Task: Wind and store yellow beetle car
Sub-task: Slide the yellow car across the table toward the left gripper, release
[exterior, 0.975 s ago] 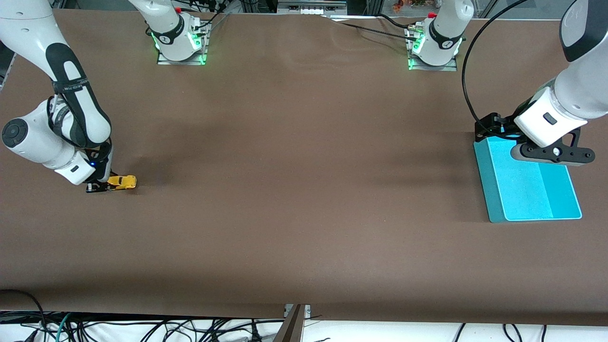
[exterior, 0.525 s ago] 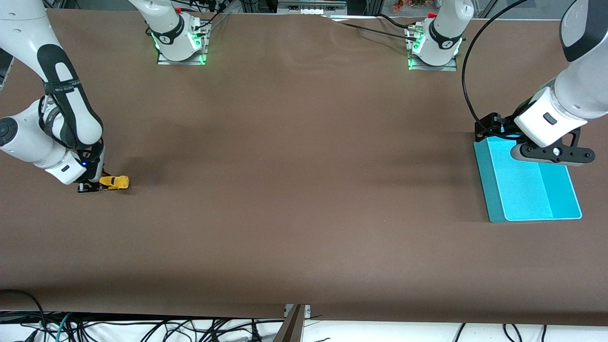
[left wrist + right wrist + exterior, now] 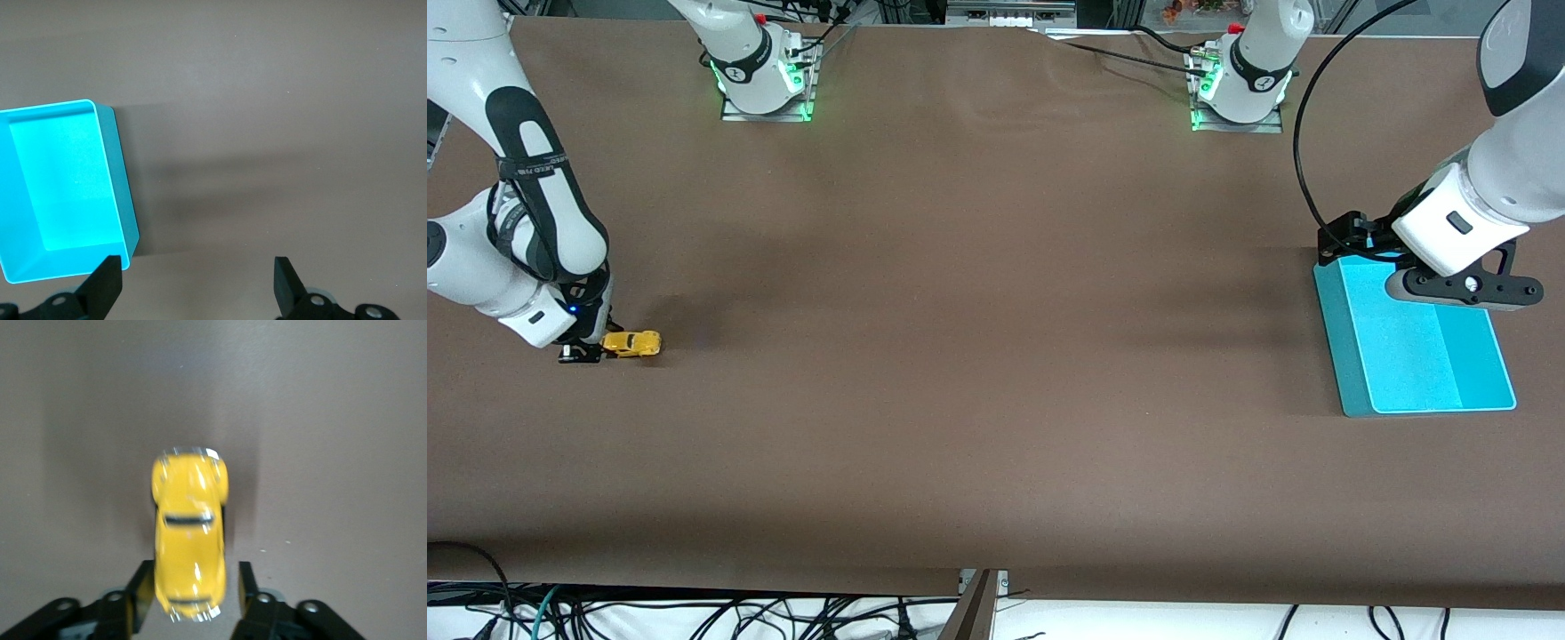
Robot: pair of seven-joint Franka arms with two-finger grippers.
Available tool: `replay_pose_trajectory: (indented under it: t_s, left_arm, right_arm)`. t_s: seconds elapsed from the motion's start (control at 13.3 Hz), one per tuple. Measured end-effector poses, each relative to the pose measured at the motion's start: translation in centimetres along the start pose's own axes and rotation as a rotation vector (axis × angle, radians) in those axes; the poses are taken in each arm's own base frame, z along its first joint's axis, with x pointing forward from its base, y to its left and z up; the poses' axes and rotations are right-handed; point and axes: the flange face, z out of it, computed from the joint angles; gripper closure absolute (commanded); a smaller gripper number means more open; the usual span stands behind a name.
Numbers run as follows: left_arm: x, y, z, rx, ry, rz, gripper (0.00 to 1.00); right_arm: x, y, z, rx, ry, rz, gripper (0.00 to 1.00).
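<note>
Yellow beetle car (image 3: 632,343) sits on the brown bench (image 3: 978,338) at the right arm's end, on its wheels, its long axis running along the length of the bench. One end is at the right gripper (image 3: 587,349) and the other points toward the left arm's end of the bench. In the right wrist view the car (image 3: 190,543) shows a rounded, glossy bright yellow body with a dark window strip across its middle and pale trim at both ends; which end is the nose cannot be told.

The right gripper (image 3: 192,595) is down at bench level with its two black fingers (image 3: 143,590) standing either side of the car's near end, one on each flank. They lie close against the body, but whether they actually press it cannot be told.

The left gripper (image 3: 1463,286) hangs over the turquoise bin (image 3: 1352,356), above the end of the bin that lies farther from the front camera. In the left wrist view its fingers (image 3: 107,283) stand wide apart and hold nothing, with the bin (image 3: 120,180) below one finger and bare bench below the other. The left arm waits there, well apart from the car.
</note>
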Motion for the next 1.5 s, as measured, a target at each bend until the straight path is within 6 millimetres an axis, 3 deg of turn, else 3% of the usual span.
replay_pose_trajectory:
  t_s: [0.38,0.67,0.9,1.05,1.27,1.5]
  left_arm:
    - [0.0,0.0,0.0,0.0,0.0,0.0,0.0]
    - [0.0,0.0,0.0,0.0,-0.003,0.0,0.0]
    - [0.0,0.0,0.0,0.0,-0.004,0.0,0.0]
    - [0.0,0.0,0.0,0.0,-0.004,0.0,0.0]
    - [0.0,0.0,0.0,0.0,-0.004,0.0,0.0]
    - [-0.1,0.1,0.1,0.0,-0.007,0.003,0.0]
  right_arm:
    - [-0.1,3.1,-3.0,-0.013,0.017,-0.009,0.0]
    - [-0.2,4.7,-5.2,0.007,0.045,0.085,0.0]
    - [0.6,7.2,-8.9,0.015,0.065,0.23,0.0]
    - [2.0,8.7,-11.6,0.02,0.074,0.341,0.0]
    - [5.5,11.0,-15.5,0.065,0.084,0.526,0.0]
    - [8.9,12.1,-18.1,0.117,0.06,0.718,0.0]
